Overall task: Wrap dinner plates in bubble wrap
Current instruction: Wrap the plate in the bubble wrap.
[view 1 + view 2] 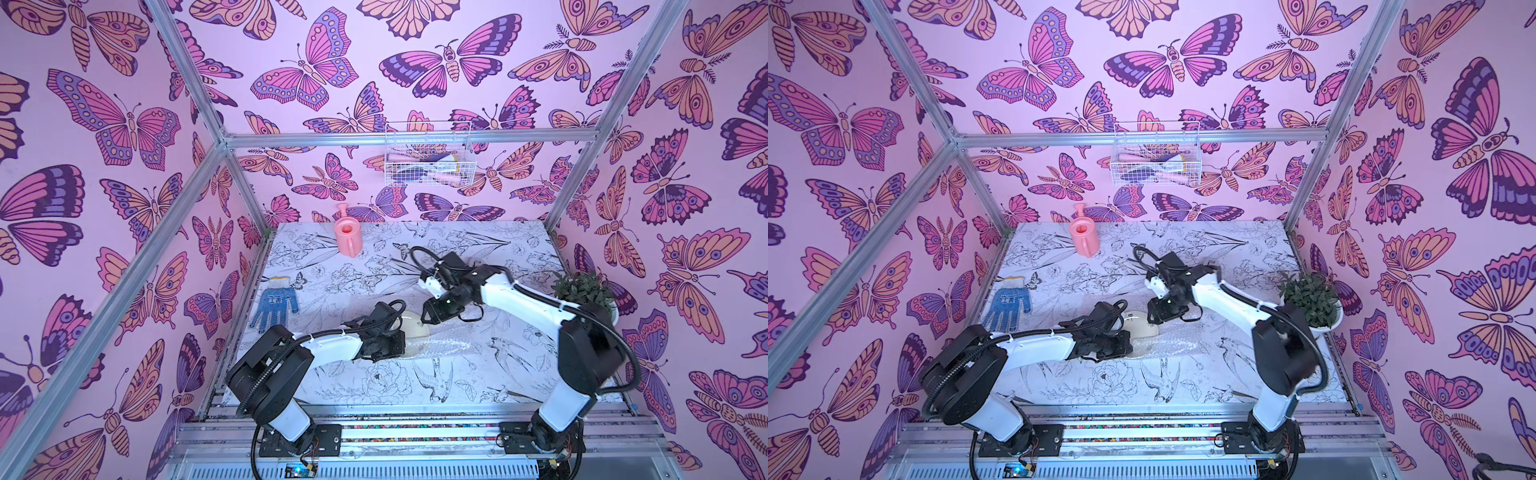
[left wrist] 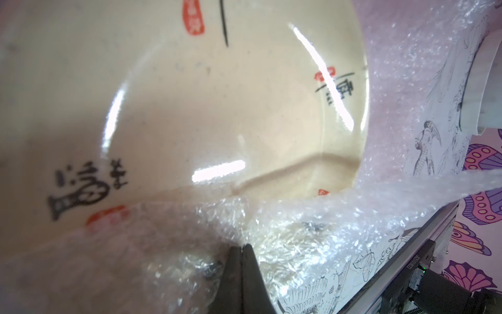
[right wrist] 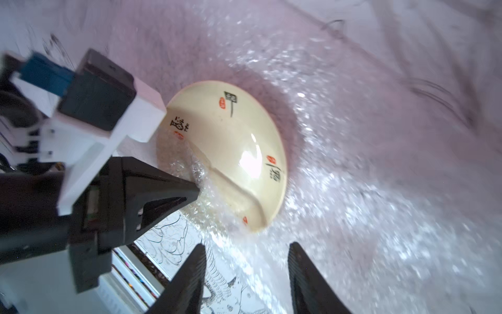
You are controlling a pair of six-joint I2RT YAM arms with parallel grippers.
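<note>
The cream-white dinner plate (image 1: 417, 328) (image 1: 1143, 328) with red and dark motifs lies on the bubble wrap (image 1: 451, 345) (image 1: 1177, 341) near the table's middle. A flap of the wrap (image 2: 285, 233) is folded over the plate's (image 2: 217, 114) near edge. My left gripper (image 2: 241, 246) is shut on that flap; in the right wrist view its fingertips (image 3: 194, 187) pinch the wrap at the plate's (image 3: 233, 146) rim. My right gripper (image 3: 245, 248) hovers open just above the plate's far-right side, with nothing between its fingers and the wrap (image 3: 353, 190) spread below.
A pink watering can (image 1: 348, 237) stands at the back left. A blue glove (image 1: 276, 305) lies at the left edge. At the right edge a potted plant (image 1: 584, 291) stands by my right arm. A wire basket (image 1: 428, 154) hangs on the back wall.
</note>
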